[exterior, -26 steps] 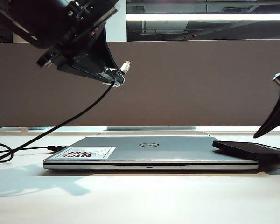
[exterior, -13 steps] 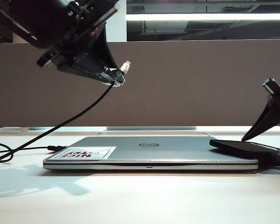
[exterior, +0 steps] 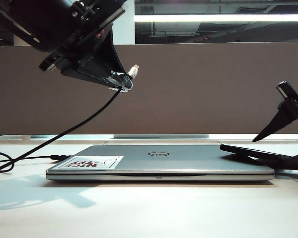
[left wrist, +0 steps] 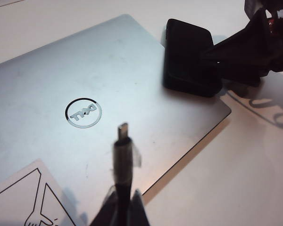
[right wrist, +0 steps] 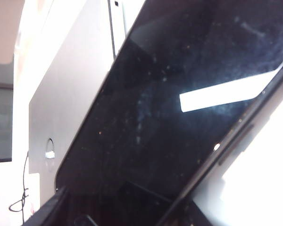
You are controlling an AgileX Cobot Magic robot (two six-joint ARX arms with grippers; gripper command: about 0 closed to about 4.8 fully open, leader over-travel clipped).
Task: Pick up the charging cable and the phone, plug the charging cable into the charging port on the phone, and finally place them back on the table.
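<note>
My left gripper [exterior: 122, 83] hangs high above the laptop's left part, shut on the charging cable [exterior: 74, 126] just behind its silvery plug [exterior: 133, 70], which sticks out bare [left wrist: 123, 130]. The cord droops to the table [exterior: 149, 208] at the left. The black phone [exterior: 248, 152] lies tilted on the laptop's right edge [left wrist: 188, 56]. My right gripper [exterior: 271, 151] is open at the far right, one finger above the phone and one below it. In the right wrist view the phone's glossy screen [right wrist: 170, 117] fills the space between the jaws [right wrist: 118, 207]. I cannot make out the charging port.
The shut silver Dell laptop [exterior: 159, 161] with a sticker [exterior: 92, 162] lies mid-table under both grippers. A grey-brown partition [exterior: 198, 89] backs the table. Slack cable loops on the tabletop at the far left [exterior: 2, 163].
The right gripper has moved further in over the phone. The phone's near end has shifted left and lifted slightly. The left gripper and plug have not moved.
</note>
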